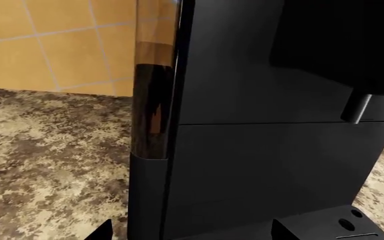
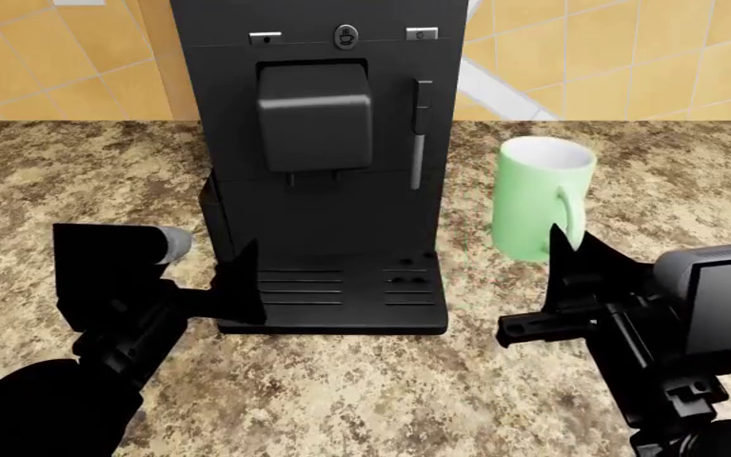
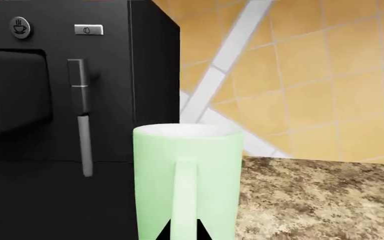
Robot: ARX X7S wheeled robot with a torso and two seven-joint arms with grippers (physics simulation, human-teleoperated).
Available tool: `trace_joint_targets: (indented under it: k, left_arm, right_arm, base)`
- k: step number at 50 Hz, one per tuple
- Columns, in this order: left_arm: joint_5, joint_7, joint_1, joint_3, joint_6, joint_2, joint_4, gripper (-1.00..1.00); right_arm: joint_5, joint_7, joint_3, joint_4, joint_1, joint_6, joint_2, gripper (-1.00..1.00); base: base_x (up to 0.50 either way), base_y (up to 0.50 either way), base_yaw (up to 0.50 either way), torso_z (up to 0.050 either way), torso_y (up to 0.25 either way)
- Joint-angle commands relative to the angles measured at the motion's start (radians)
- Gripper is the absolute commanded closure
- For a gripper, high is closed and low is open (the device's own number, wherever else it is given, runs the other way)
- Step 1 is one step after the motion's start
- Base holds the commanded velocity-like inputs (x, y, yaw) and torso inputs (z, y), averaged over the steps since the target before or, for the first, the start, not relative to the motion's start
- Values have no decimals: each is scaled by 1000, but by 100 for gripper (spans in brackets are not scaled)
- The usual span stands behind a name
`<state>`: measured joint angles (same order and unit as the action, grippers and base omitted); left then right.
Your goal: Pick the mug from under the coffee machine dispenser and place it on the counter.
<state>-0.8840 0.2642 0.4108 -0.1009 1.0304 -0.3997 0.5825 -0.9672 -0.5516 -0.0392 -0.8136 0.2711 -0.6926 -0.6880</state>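
Observation:
The pale green mug (image 2: 531,200) stands upright over the counter (image 2: 340,400), to the right of the black coffee machine and clear of its dispenser (image 2: 315,119). My right gripper (image 2: 556,243) is at the mug's near side. In the right wrist view its two fingertips press either side of the mug's (image 3: 199,170) loop handle, so the right gripper (image 3: 185,232) is shut on it. My left gripper (image 2: 241,276) hangs open at the machine's left front corner. Its fingertips stand wide apart in the left wrist view, with nothing held in the left gripper (image 1: 192,232).
The tall coffee machine (image 2: 327,57) fills the middle, with its slotted drip tray (image 2: 340,286) bare under the spout. A steam wand (image 3: 82,125) hangs on its right front. An orange tiled wall (image 2: 620,57) backs the speckled counter.

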Motion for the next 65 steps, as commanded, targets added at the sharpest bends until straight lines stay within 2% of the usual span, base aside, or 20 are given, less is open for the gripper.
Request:
trace_joint_targets:
  k: [1, 31, 65]
  left_arm:
    - [6, 4, -1, 7, -8, -4, -5, -100]
    - [-6, 10, 9, 10, -18, -6, -20, -100]
    - [-7, 8, 0, 25, -39, -9, -41, -100]
  right_arm:
    - [107, 52, -28, 70, -4, 50, 22, 100]
    - [254, 133, -106, 178, -46, 152, 46, 100]
    - [282, 152, -114, 256, -94, 213, 75, 100]
  base:
    - [0, 0, 0, 0, 0]
    - [0, 0, 0, 0, 0]
    - [0, 0, 0, 0, 1]
